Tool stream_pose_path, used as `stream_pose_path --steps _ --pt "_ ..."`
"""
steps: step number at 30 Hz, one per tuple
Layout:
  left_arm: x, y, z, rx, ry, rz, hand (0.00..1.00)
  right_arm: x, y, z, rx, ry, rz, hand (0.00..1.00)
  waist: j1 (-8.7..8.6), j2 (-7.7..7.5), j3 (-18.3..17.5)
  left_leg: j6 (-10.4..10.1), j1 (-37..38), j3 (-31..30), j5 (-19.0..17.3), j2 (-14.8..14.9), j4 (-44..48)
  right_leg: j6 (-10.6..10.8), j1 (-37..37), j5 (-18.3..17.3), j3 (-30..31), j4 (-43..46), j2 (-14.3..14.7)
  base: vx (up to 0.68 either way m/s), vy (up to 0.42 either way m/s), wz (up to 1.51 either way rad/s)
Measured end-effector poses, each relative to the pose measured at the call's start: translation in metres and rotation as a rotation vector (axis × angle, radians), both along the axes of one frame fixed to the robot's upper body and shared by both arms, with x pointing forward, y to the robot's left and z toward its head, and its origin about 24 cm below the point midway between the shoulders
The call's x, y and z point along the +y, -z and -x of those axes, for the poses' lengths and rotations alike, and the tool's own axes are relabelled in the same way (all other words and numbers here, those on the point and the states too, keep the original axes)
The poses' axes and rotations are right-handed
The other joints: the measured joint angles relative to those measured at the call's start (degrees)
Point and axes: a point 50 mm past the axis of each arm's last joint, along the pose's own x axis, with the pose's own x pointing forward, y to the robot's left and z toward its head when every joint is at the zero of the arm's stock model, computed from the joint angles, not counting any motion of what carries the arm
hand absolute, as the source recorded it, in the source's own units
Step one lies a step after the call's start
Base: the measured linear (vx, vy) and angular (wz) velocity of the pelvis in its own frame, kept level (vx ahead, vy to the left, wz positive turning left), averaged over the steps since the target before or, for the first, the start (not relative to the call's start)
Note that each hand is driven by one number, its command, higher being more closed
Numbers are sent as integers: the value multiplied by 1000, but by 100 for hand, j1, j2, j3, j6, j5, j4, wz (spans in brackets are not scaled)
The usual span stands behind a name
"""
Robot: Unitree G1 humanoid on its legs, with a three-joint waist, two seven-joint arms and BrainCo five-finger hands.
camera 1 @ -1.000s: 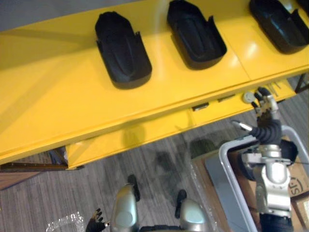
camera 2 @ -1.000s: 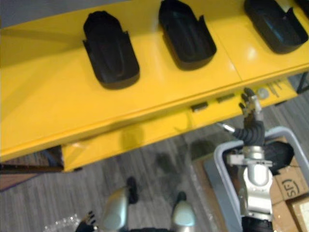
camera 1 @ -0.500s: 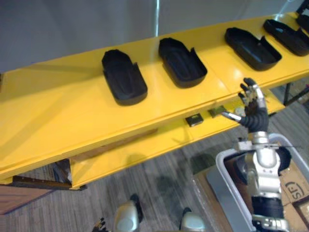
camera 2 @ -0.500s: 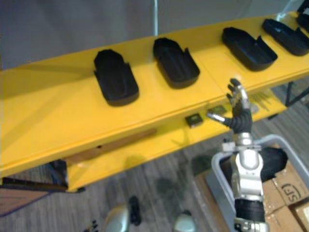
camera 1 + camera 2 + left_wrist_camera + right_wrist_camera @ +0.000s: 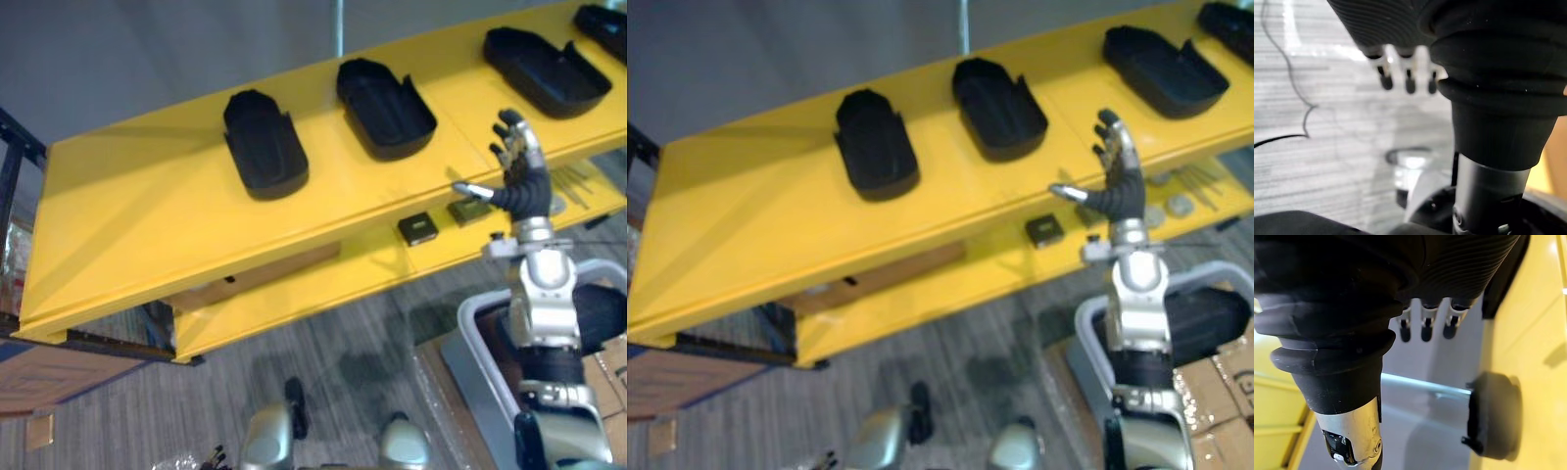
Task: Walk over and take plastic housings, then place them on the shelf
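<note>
Right hand [image 5: 517,160]: raised upright on its arm, fingers straight and slightly spread, thumb jutting to the robot's left; released, holding nothing.

Left eye view. The hand stands over the front edge of the yellow shelf [image 5: 147,225], between second housing [image 5: 385,95] and third housing [image 5: 545,71], touching neither. Housings: black glossy plastic, oblong open shells, hollow side up, one end rounded, the other cut square with notched walls. Left housing [image 5: 265,147], second and third lie in a row along the shelf top, well apart. Fourth housing [image 5: 602,18] sits at the far right, cut off by the frame. Bare yellow lies left of the row and along the front edge. Lower tier [image 5: 323,284] carries two small dark boxes [image 5: 418,228].

Right eye view. Grey bin [image 5: 1081,328] stands on the floor [image 5: 950,362] by the right arm, cardboard boxes [image 5: 1215,392] beside it. Grey floor lies open before the shelf.

Left wrist view. Left hand [image 5: 1408,81]: fingers hang loose and straight over grey floor, empty.

Right wrist view. Fingers [image 5: 1423,330] straight, open, holding nothing. A housing [image 5: 1493,416] lies past them on the yellow surface; which of the row cannot be told.
</note>
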Motion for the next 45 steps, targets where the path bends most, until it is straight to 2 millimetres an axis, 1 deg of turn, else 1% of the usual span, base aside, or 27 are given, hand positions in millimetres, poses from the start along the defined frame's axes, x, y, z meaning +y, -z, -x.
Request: stream_pose_path --steps 5,7,10,12,14,17,21,25,27,29,32,36,45 --pt "-1 -2 -8 -35 5 -1 0 4 -13 -9 -7 -37 42 0 -5 33 85 13 -113 -25 30 -51 12 23 -156 -63 -11 152 -71 -14 -10 4" --pt "-2 -2 -10 -41 6 2 0 4 -14 -13 -1 -41 41 0 -10 43 90 17 -112 -50 33 -92 12 27 -152 -91 -38 181 -111 23 -3 9" --pt "-3 -3 -13 -49 9 3 0 3 -17 -17 6 -39 37 0 -9 97 123 20 -117 -127 36 -118 11 16 -103 -99 -133 196 -128 26 -13 11" --pt "-3 -3 -15 -57 11 4 0 6 -22 -21 18 -50 63 0 1 148 183 18 -112 -141 49 -135 -1 20 -112 -126 -147 259 -150 15 -18 7" --pt "-4 -4 -18 -69 15 5 0 8 -25 -26 35 -68 89 0 -1 202 242 26 -63 -154 129 -189 -128 35 -124 -161 -163 315 -203 0 -21 8" --pt "-7 -4 -19 -68 33 12 0 8 -20 -33 83 -84 76 0 10 255 269 17 -36 -156 152 -201 -180 38 -127 -175 -166 339 -213 -1 -7 2" --pt "-7 -4 -19 -67 31 14 0 8 -14 -37 122 -101 67 0 24 270 275 3 38 -156 221 -221 -310 36 -118 -181 -169 342 -220 0 -5 1" --pt "-8 -4 -19 -69 34 16 0 2 -7 -44 174 -78 48 0 27 289 279 -5 64 -214 350 -239 -478 26 -117 -186 -255 352 -222 -14 -25 10" --pt "-9 -4 -19 -69 36 17 0 1 -8 -46 181 -73 46 0 41 332 299 -10 76 -248 389 -244 -516 20 -105 -189 -283 364 -221 -22 -24 8" --pt "-9 -4 -20 -70 38 18 0 -1 -8 -49 191 -63 44 0 59 411 333 -10 132 -253 447 -251 -598 11 -95 -196 -284 383 -224 -31 -19 1" --pt "-9 -4 -20 -70 41 19 0 -2 -10 -51 188 -54 36 0 57 467 341 -30 148 -286 550 -261 -742 -2 -147 -227 -307 417 -226 -38 -21 5" --pt "-9 -4 -20 -71 42 19 0 -8 -10 -52 195 -24 18 0 113 478 334 -50 232 -300 643 -260 -886 -29 -149 -256 -319 472 -223 -5 -7 1" --pt "-10 -4 -20 -72 38 22 0 -18 -17 -56 180 38 -21 0 192 483 332 -54 118 -379 687 -264 -878 -34 -223 -259 -409 512 -230 5 -3 5"
